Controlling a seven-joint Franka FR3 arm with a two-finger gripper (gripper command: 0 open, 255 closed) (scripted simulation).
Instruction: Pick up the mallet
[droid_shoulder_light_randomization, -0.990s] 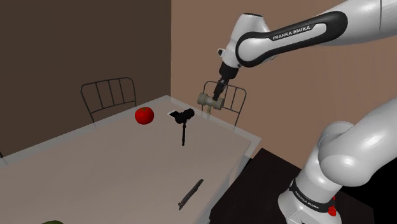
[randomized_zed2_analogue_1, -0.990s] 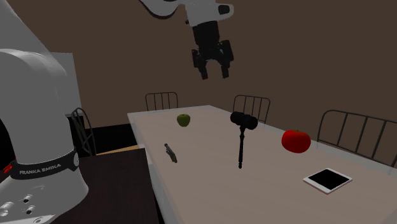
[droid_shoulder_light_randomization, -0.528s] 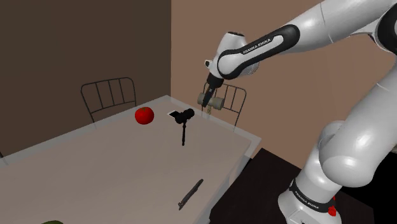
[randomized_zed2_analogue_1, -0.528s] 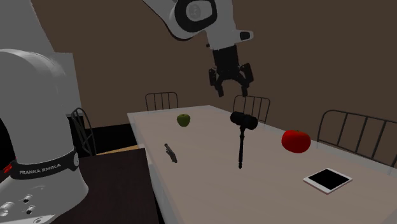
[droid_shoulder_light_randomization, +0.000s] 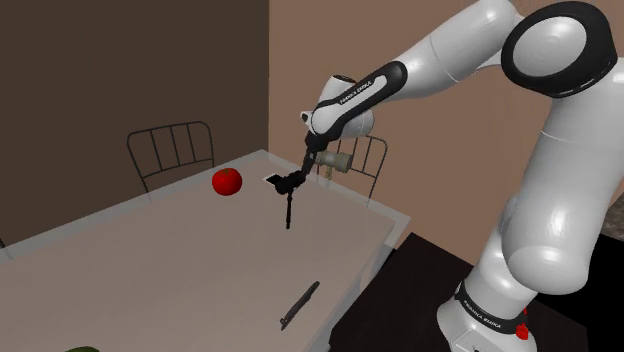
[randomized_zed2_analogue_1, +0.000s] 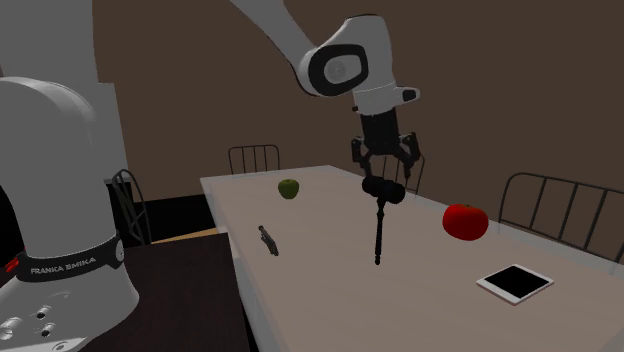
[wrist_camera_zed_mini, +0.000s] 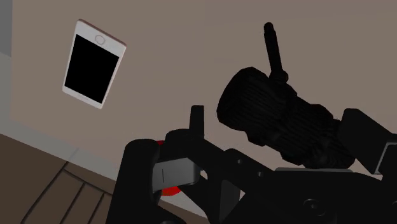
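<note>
Matt black mallet (wrist_camera_zed_mini: 273, 121) with a finely ribbed head. Smooth, matt beige counter (droid_shoulder_light_randomization: 150, 270). Shiny red fruit (droid_shoulder_light_randomization: 227, 181). Phone (wrist_camera_zed_mini: 93, 62) with a glossy black screen in a white frame. Plain brown wall (wrist_camera_zed_mini: 54, 191). Glossy white robot arm (droid_shoulder_light_randomization: 470, 40).

Mallet (randomized_zed2_analogue_1: 383, 191) all black, head finely ribbed in wrist view; gripper (randomized_zed2_analogue_1: 385, 170) black; arm (droid_shoulder_light_randomization: 440, 60) white, dark joints, black band with white lettering; round fruit (randomized_zed2_analogue_1: 465, 221) bright red; smaller fruit (randomized_zed2_analogue_1: 288, 188) olive green; phone (wrist_camera_zed_mini: 93, 62) white rim, black screen; worktop (randomized_zed2_analogue_1: 320, 280) pale grey-beige; knife (randomized_zed2_analogue_1: 268, 239) dark grey; chair (droid_shoulder_light_randomization: 170, 150) dark wire; one wall (droid_shoulder_light_randomization: 130, 70) dark brown, other wall (droid_shoulder_light_randomization: 330, 40) tan.
</note>
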